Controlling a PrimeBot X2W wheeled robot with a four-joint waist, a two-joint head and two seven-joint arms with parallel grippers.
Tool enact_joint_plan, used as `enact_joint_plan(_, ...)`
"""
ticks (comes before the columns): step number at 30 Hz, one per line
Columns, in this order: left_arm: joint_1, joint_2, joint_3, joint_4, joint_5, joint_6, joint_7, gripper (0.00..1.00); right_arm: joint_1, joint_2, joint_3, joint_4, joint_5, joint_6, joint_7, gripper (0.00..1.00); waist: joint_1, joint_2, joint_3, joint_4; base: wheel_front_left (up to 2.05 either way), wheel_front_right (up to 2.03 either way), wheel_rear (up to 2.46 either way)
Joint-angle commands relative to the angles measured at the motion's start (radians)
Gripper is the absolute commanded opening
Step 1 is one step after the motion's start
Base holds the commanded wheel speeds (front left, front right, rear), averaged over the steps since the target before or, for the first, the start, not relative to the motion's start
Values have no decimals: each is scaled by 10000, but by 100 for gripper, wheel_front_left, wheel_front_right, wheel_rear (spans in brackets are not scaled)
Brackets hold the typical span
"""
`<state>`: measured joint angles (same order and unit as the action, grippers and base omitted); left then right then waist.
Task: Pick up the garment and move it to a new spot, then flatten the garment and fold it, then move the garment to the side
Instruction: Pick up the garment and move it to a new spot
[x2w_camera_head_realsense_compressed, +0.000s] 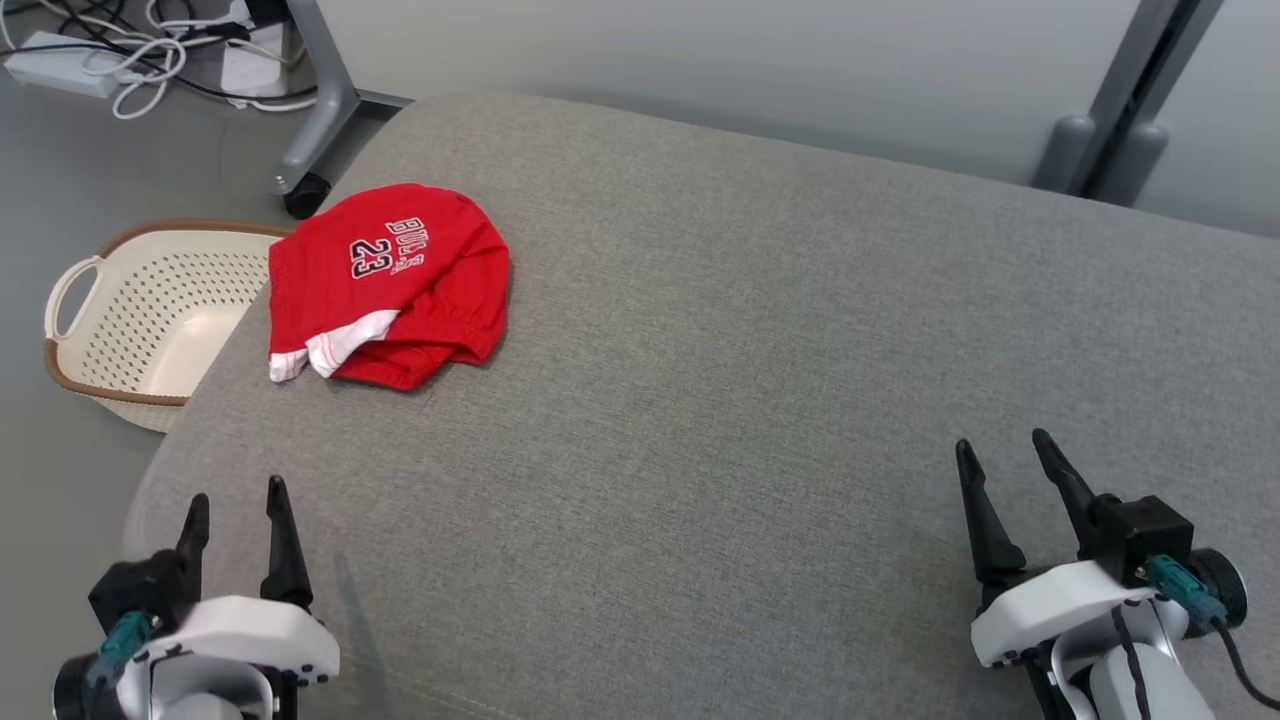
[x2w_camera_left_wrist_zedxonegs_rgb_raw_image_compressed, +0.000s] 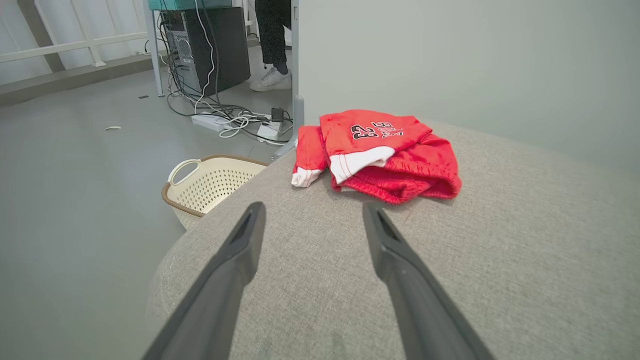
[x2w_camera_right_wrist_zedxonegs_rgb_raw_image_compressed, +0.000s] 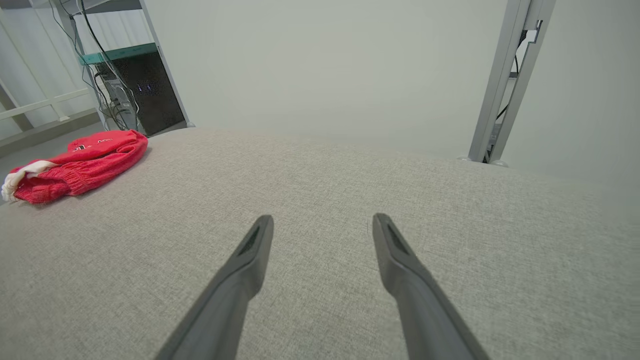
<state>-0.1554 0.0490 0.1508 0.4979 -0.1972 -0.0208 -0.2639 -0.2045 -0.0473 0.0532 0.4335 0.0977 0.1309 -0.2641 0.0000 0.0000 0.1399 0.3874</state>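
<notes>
The garment (x2w_camera_head_realsense_compressed: 395, 283) is a red piece with white trim and a "23" print, lying bunched at the far left edge of the grey cushion (x2w_camera_head_realsense_compressed: 760, 330). It also lies ahead of my left fingers as the garment (x2w_camera_left_wrist_zedxonegs_rgb_raw_image_compressed: 380, 155), and at the far left as the garment (x2w_camera_right_wrist_zedxonegs_rgb_raw_image_compressed: 75, 162) in the right wrist view. My left gripper (x2w_camera_head_realsense_compressed: 237, 495) stands open at the lower left, well short of the garment, with nothing between its fingers. Over the cushion's near right part, my right gripper (x2w_camera_head_realsense_compressed: 1005, 447) is open and empty too. The left gripper (x2w_camera_left_wrist_zedxonegs_rgb_raw_image_compressed: 312, 210) and right gripper (x2w_camera_right_wrist_zedxonegs_rgb_raw_image_compressed: 322, 220) show spread fingers.
A cream perforated basket (x2w_camera_head_realsense_compressed: 150, 320) sits on the floor just left of the cushion, below the garment. Cables and a power strip (x2w_camera_head_realsense_compressed: 70, 65) lie on the floor behind it, beside a wheeled metal leg (x2w_camera_head_realsense_compressed: 320, 120). A person's shoe (x2w_camera_left_wrist_zedxonegs_rgb_raw_image_compressed: 272, 80) is near a computer tower (x2w_camera_left_wrist_zedxonegs_rgb_raw_image_compressed: 210, 45).
</notes>
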Motion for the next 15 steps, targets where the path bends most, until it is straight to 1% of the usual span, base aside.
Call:
enact_joint_plan(1,-526,33,118,236,15,-172,-4,100,-250,-72,-26,-124,-176,-4,0,100,0,0,433,-361,0,0,0)
enact_joint_plan(7,-2094,345,511,1133,303,-545,-4,100,-698,-71,-22,-359,-563,-4,0,100,0,0,1287,-961,0,0,0)
enact_joint_plan(9,-2614,538,603,1449,381,-633,-4,100,-823,-74,2,-462,-693,-4,0,100,0,0,1574,-1152,0,0,0)
enact_joint_plan(12,-3089,678,652,1782,430,-714,-4,100,-1003,-71,4,-552,-801,-4,0,100,0,0,1857,-1326,0,0,0)
enact_joint_plan(15,-3725,992,692,2371,516,-815,-4,100,-1194,-72,-6,-650,-921,-4,0,100,0,0,2242,-1610,0,0,0)
